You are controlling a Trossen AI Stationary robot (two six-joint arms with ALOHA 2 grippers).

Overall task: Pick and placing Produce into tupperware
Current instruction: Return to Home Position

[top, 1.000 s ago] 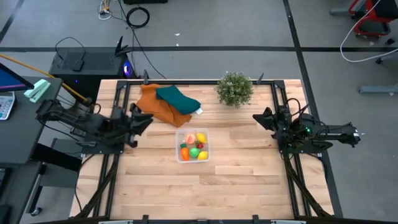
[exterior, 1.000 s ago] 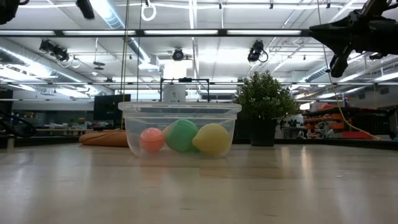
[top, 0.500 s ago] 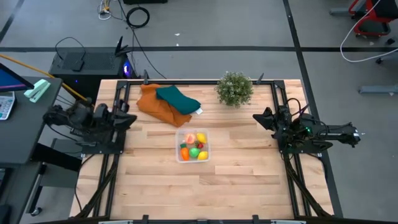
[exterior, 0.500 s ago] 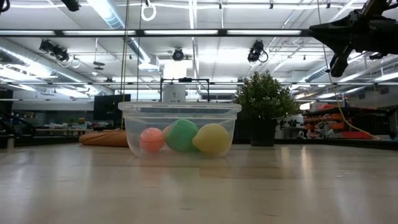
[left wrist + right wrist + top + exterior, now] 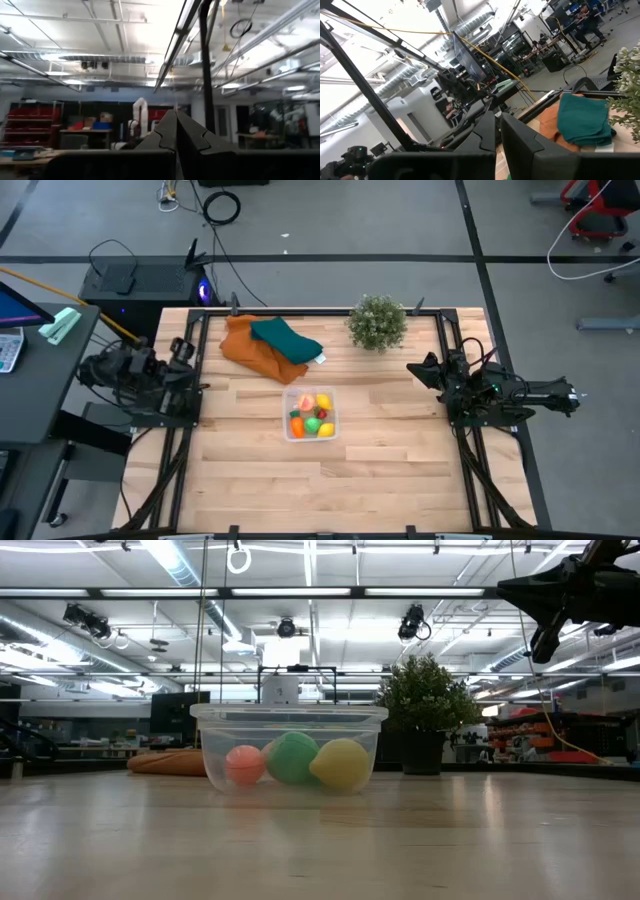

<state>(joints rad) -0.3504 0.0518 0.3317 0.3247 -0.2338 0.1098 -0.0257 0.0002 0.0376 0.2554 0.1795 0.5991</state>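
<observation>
The clear square tupperware (image 5: 288, 420) stands on its base at the table's middle; in the low view the tupperware (image 5: 290, 718) shows in front. The produce (image 5: 312, 416) lies inside it: yellow, green, red, orange and peach pieces, with three of the produce (image 5: 292, 760) visible through the wall. My left gripper (image 5: 190, 355) is drawn back at the table's left edge, shut (image 5: 176, 119), and points up into the room. My right gripper (image 5: 413, 368) hovers shut (image 5: 498, 127) near the right edge, high above the wood (image 5: 505, 587).
A bushy potted plant (image 5: 378, 322) stands at the far edge, right of centre. An orange cloth (image 5: 248, 348) with a teal cloth (image 5: 287, 337) on it lies just beyond the tub, slightly to its left. Bare wood stretches across the near half (image 5: 320, 480).
My left arm has drawn back from beside the tub's left toward the table's left edge, folding in and tipping its gripper upward; it has left the low view's top corner. The right arm, the tub and the produce have stayed put.
</observation>
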